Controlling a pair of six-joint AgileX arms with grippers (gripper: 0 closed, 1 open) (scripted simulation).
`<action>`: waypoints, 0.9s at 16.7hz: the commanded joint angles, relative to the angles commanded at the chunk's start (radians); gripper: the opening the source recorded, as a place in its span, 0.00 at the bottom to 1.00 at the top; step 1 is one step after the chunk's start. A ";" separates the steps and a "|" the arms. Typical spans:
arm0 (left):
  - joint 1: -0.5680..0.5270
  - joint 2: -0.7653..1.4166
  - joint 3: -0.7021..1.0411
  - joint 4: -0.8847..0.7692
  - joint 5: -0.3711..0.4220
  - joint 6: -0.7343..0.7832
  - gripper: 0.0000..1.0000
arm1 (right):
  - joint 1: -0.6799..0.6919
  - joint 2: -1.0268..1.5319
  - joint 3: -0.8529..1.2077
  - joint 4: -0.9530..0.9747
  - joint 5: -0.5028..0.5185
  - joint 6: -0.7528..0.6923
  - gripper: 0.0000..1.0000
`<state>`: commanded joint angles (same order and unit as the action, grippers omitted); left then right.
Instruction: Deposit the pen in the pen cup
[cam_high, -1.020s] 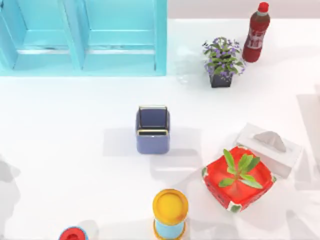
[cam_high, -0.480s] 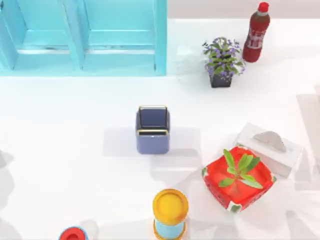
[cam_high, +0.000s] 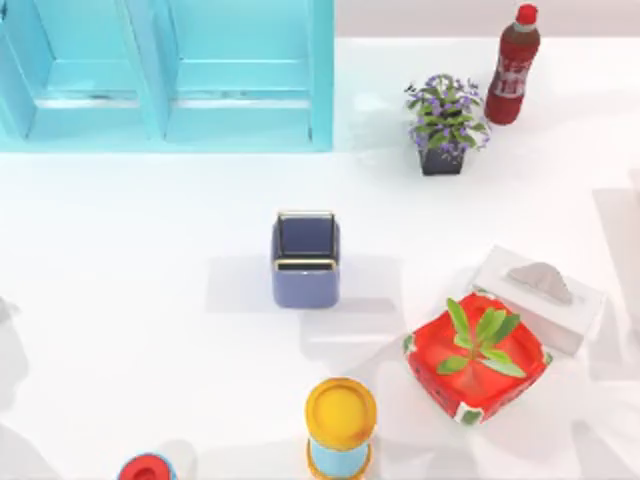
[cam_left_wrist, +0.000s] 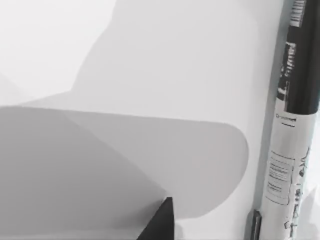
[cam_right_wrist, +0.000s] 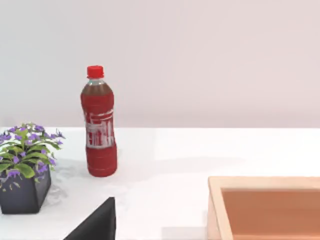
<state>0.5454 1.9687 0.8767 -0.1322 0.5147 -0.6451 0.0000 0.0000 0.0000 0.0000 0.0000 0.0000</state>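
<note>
The pen (cam_left_wrist: 294, 125), black at one end and white with small print at the other, lies flat on the white table in the left wrist view. A dark part of my left gripper (cam_left_wrist: 159, 224) hangs low over the table, a short way to the side of the pen and apart from it. The pen cup (cam_high: 305, 258), slate-blue with a thin gold rim, stands upright near the middle of the table in the top view. A dark part of my right gripper (cam_right_wrist: 95, 222) shows in the right wrist view, facing the back of the table.
A turquoise cabinet (cam_high: 165, 75) fills the back left. A red bottle (cam_high: 513, 65) and a purple-flowered pot (cam_high: 443, 125) stand back right. A tissue box (cam_high: 540, 298), red planter (cam_high: 477, 355) and yellow-topped cylinder (cam_high: 340, 425) crowd the front right.
The arm shadow at the table's left edge has drawn back toward the left and the front. The cup and the other objects have not moved.
</note>
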 joint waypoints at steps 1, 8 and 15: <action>0.000 0.000 0.000 0.000 0.000 0.000 1.00 | 0.000 0.000 0.000 0.000 0.000 0.000 1.00; 0.000 0.000 0.000 0.000 0.000 0.000 0.55 | 0.000 0.000 0.000 0.000 0.000 0.000 1.00; 0.000 0.000 0.000 0.000 0.000 0.000 0.02 | 0.000 0.000 0.000 0.000 0.000 0.000 1.00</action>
<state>0.5454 1.9687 0.8767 -0.1322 0.5147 -0.6451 0.0000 0.0000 0.0000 0.0000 0.0000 0.0000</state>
